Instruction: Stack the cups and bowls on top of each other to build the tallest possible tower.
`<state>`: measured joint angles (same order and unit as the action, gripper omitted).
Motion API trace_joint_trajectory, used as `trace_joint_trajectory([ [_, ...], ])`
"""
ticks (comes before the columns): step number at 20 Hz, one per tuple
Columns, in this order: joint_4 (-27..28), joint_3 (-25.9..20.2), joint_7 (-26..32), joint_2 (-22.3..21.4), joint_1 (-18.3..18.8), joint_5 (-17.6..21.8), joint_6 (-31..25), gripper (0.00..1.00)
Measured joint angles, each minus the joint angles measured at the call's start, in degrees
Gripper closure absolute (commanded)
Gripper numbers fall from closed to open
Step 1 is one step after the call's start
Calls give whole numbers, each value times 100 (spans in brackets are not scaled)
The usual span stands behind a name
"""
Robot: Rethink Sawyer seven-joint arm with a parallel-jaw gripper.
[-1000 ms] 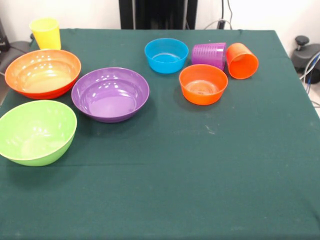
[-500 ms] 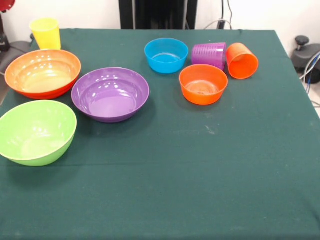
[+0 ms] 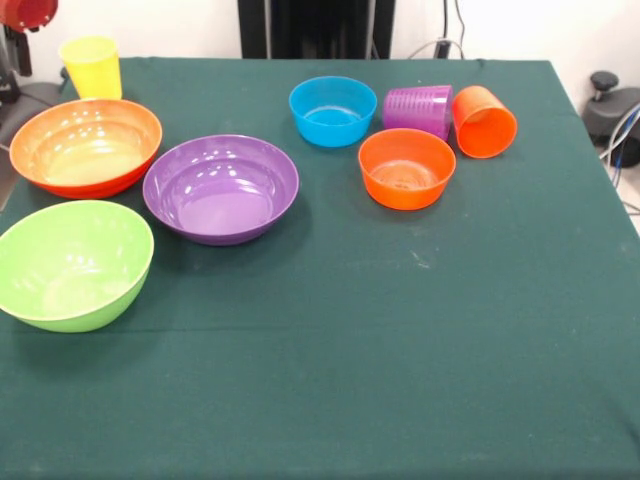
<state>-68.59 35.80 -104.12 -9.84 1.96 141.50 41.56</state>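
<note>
Purple ribbed cup [image 3: 418,109], plain yellow cup [image 3: 91,66], dark green tablecloth [image 3: 400,330].

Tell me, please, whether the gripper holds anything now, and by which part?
It cannot be told: only a red part of the arm shows at the top left corner; no gripper is visible.

There are five bowls: big orange [image 3: 85,146], big purple [image 3: 221,188], big green [image 3: 72,263], small blue [image 3: 332,110] and small orange [image 3: 406,168]. There are three cups: yellow [image 3: 91,67], purple [image 3: 418,109] and orange [image 3: 485,121].
</note>
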Motion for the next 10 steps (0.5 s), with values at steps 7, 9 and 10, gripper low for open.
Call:
trace_joint_trajectory([
  [7,-40,-75,0,-2,-19,0,-12,100],
  [9,-78,-86,0,-2,-46,1,-44,100],
  [10,-110,-92,0,-2,-69,0,-73,100],
])
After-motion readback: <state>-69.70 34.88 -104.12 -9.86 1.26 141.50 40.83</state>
